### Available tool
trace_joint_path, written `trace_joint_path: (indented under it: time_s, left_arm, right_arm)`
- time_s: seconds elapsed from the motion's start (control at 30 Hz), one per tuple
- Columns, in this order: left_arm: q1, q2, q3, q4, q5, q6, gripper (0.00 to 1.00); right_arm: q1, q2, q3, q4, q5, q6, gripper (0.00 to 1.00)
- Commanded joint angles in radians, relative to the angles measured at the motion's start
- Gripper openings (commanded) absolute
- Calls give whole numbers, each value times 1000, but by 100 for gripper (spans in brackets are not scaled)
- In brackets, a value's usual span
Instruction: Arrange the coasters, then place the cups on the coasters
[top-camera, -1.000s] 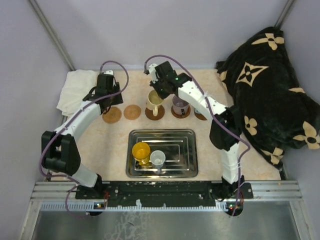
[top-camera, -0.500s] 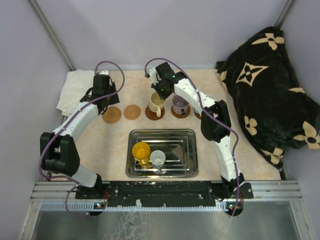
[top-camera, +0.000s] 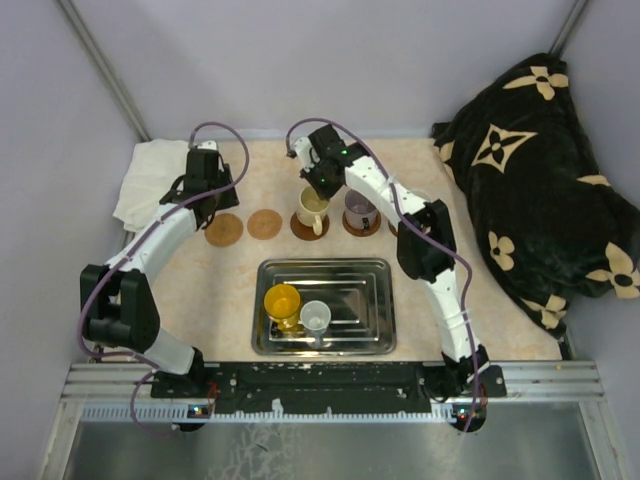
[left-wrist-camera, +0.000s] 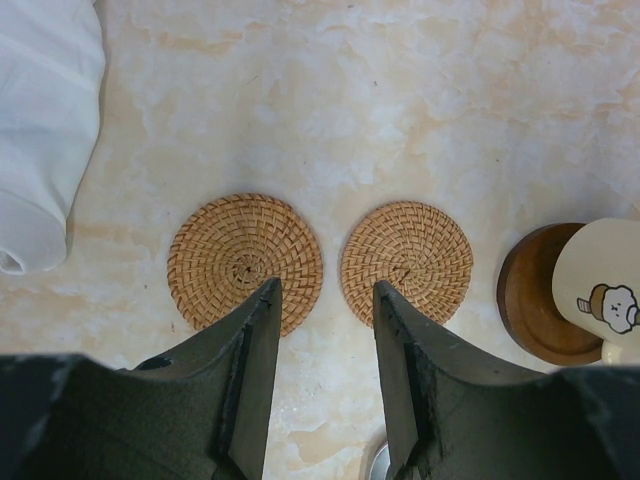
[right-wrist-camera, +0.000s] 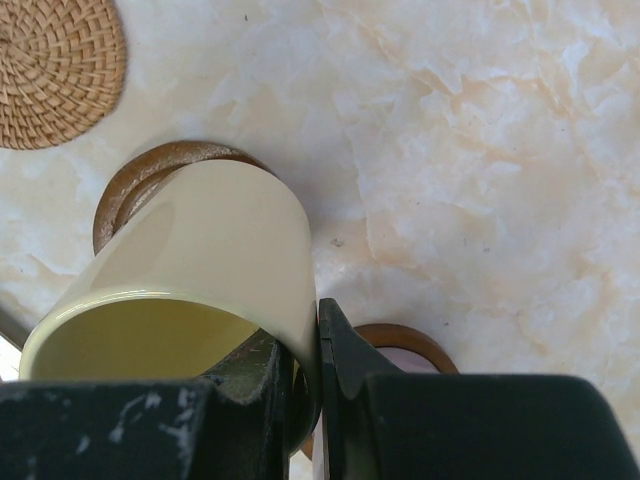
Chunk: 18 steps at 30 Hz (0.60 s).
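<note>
My right gripper (top-camera: 318, 188) (right-wrist-camera: 305, 330) is shut on the rim wall of the cream cup (top-camera: 312, 207) (right-wrist-camera: 200, 260), one finger inside and one outside. That cup's base sits over a dark brown coaster (top-camera: 310, 228) (right-wrist-camera: 150, 175). Beside it the purplish-grey cup (top-camera: 360, 208) stands on its own coaster (top-camera: 361, 226). Two woven coasters (left-wrist-camera: 245, 262) (left-wrist-camera: 407, 262) lie bare to the left. My left gripper (top-camera: 208, 200) (left-wrist-camera: 325, 290) hovers open above them. The yellow cup (top-camera: 283, 302) and the small grey-white cup (top-camera: 316, 318) stand in the steel tray (top-camera: 370, 300).
A white cloth (top-camera: 150, 180) (left-wrist-camera: 45, 130) lies at the back left corner. A black patterned blanket (top-camera: 540, 170) is heaped along the right side. Another coaster (top-camera: 399, 232) shows partly under my right arm. The tray sits near the front, between the arm bases.
My right arm's elbow has swung left and slightly back, with the gripper staying on the cream cup. The left gripper drew back slightly from the woven coasters.
</note>
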Motion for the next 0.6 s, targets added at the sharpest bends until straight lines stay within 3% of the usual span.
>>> trace_joint_path:
  time_s: [0.0,0.37,0.43,0.57]
  left_arm:
    - [8,-6,1,21,-4,-11,48]
    - [14,6,13,21,-4,-4,49]
    - [16,9,14,21,-5,-3,49]
    - [18,10,17,22,-3,-4,49]
  right_arm:
    - [11,-8,71,-3,-18,-28,0]
    - [22,21,71,3,-29,-19,1]
    - [31,24,71,-1,-29,-18,6]
    - [54,23,51,2,6,-25,33]
